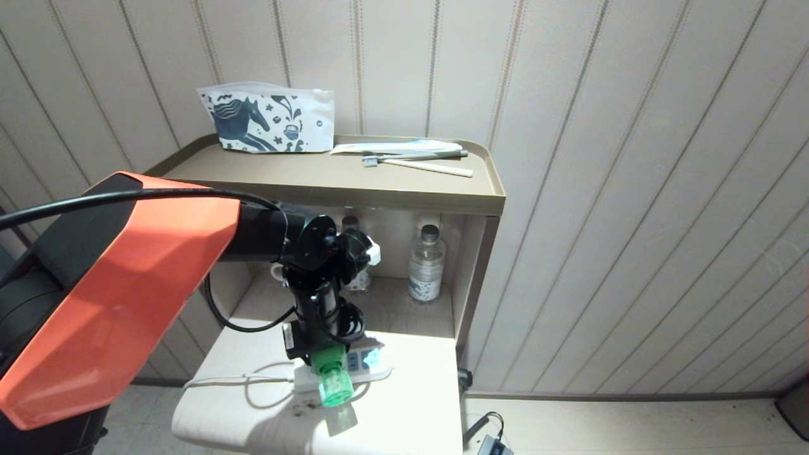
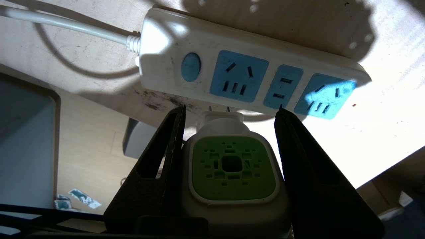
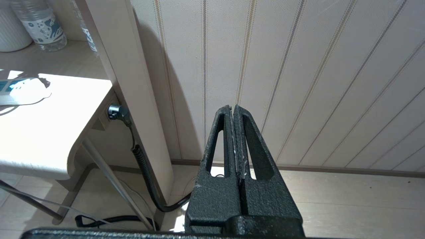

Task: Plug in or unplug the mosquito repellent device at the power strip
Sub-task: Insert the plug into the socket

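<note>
My left gripper (image 1: 319, 355) (image 2: 230, 111) points down over the small table and is shut on the mosquito repellent device (image 1: 334, 378) (image 2: 232, 169), one black finger pressed on each white side. The device's green vented top faces the wrist camera; its translucent green bottle shows in the head view. Its two metal prongs are bare, just off the near long side of the power strip (image 1: 374, 364) (image 2: 206, 43) and in no socket. The white strip lies flat on the table with its blue socket faces empty. My right gripper (image 3: 232, 107) hangs shut and empty beside the table, towards the wall.
The strip's whitish cord (image 1: 240, 379) loops left across the table (image 1: 411, 417). Two clear water bottles (image 1: 426, 262) stand in the cabinet recess behind. A printed pouch (image 1: 268, 120) and a toothbrush (image 1: 414, 155) lie on the cabinet top. A black corrugated cable (image 3: 146, 179) hangs by the table's side.
</note>
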Controlling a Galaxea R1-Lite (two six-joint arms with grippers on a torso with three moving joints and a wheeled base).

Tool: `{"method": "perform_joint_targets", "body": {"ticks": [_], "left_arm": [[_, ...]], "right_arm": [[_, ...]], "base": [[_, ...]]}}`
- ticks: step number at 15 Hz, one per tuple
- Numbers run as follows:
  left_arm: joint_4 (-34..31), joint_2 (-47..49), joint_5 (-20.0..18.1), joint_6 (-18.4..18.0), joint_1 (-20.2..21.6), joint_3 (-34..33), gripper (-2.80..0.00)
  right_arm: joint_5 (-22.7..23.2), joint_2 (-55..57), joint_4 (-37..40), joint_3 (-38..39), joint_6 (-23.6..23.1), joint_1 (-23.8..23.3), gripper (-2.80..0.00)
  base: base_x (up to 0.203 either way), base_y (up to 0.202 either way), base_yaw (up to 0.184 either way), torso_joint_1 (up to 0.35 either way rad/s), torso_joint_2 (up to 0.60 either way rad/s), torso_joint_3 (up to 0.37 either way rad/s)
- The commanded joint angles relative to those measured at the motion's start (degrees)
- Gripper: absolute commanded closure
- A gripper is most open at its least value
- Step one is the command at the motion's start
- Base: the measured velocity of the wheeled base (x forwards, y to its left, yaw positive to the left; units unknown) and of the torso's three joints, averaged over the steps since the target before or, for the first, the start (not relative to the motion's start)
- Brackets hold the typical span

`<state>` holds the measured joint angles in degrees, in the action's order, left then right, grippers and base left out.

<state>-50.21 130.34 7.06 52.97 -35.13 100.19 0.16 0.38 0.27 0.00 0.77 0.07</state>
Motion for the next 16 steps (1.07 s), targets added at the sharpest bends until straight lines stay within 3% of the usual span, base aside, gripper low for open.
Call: {"method": "perform_joint_targets", "body": {"ticks": [1,16], "left_arm": [[0.67,0.42,-0.05,0.24,0.06,0.29,0.00],[1.52,2.90,-0.21,0.12,0.33,2.02,0.00]], "right_arm": [[0.02,-0.03,0.00,0.00,0.02,0.01,0.00],[0.02,-0.03,0.00,0.00,0.02,0.01,0.00]], "base": [[0.000,0.000,0.000,0.000,0.00,0.000],[0.000,0.000,0.000,0.000,0.00,0.000]]}}
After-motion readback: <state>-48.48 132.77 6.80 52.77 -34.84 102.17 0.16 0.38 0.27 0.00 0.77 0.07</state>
